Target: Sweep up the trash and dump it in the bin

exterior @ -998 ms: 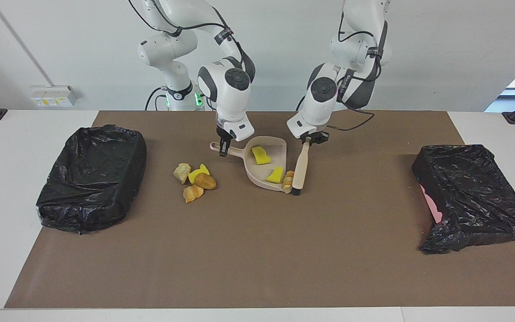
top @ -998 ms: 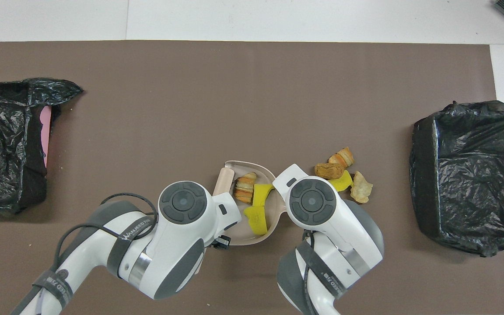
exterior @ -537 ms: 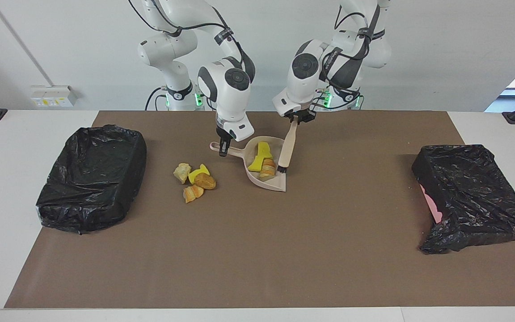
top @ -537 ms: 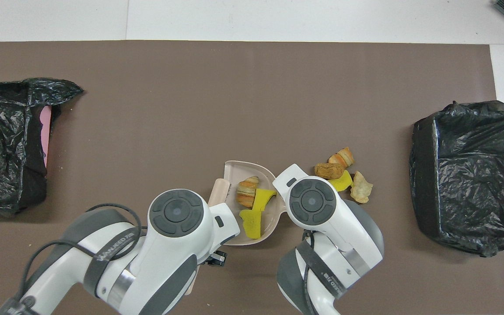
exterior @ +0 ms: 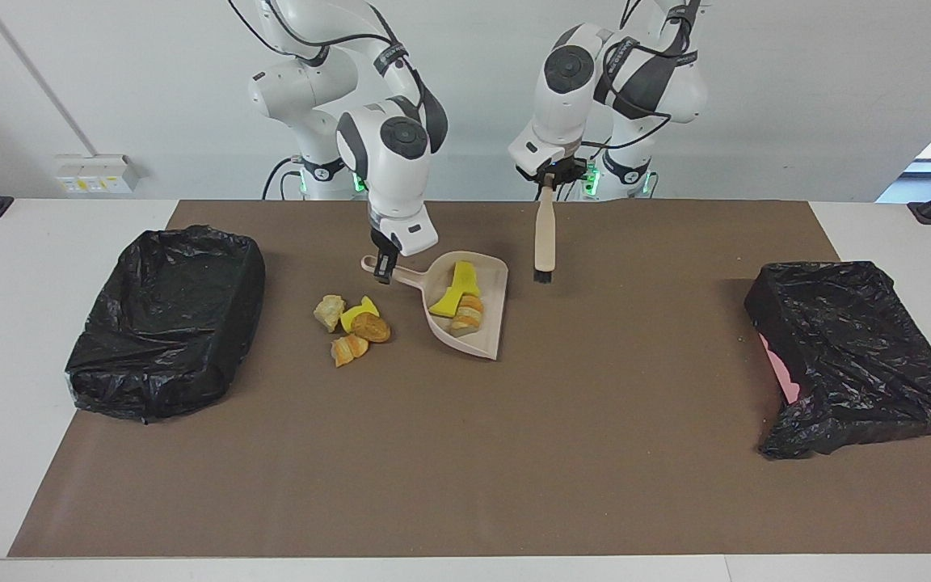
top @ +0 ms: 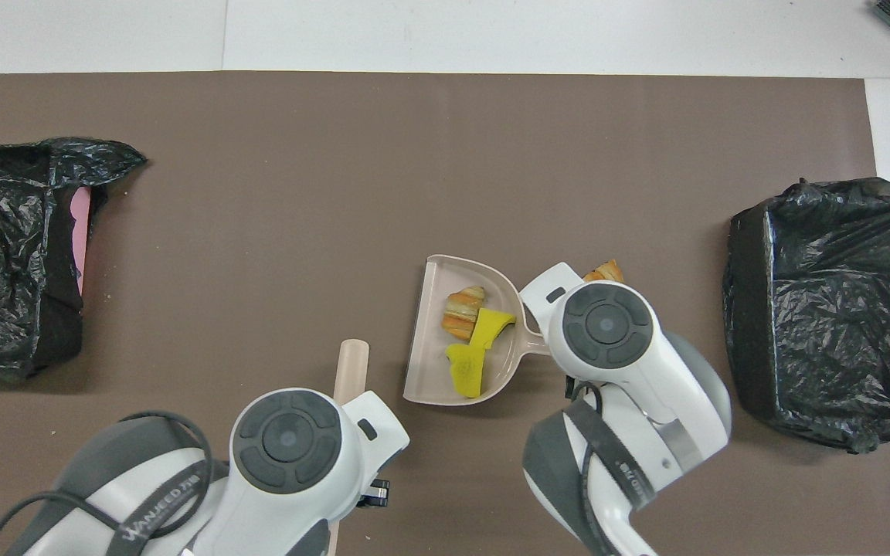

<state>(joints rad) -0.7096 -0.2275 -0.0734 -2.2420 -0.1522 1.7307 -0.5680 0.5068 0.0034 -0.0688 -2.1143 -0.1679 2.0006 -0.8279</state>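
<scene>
Beige plastic, the dustpan (exterior: pixel 469 311) sits lifted at its handle end, its long axis running from the handle near the robots down to the wide open lip that points mainly toward the left arm's end and only a little away from them. The right gripper (exterior: pixel 384 269) is clenched on that handle. Inside the pan lie three pieces of trash (exterior: pixel 457 303): two yellow sponge chunks and an orange bread-like lump, bunched toward the middle. Four more scraps (exterior: pixel 355 324) lie in a tight cluster on the brown mat (exterior: pixel 465 453), just beside the pan toward the right arm's end.

The left gripper (exterior: pixel 546 179) grasps the handle of the brush (exterior: pixel 544 238), which is held roughly level over the mat, pointing away from the robots, with its dark bristles down, beside the pan.

Two bins lined with black bags stand at the table's ends: one (exterior: pixel 165 319) at the right arm's end, the other (exterior: pixel 849 356) at the left arm's end, tipped on its side, with pink showing at its edge.
</scene>
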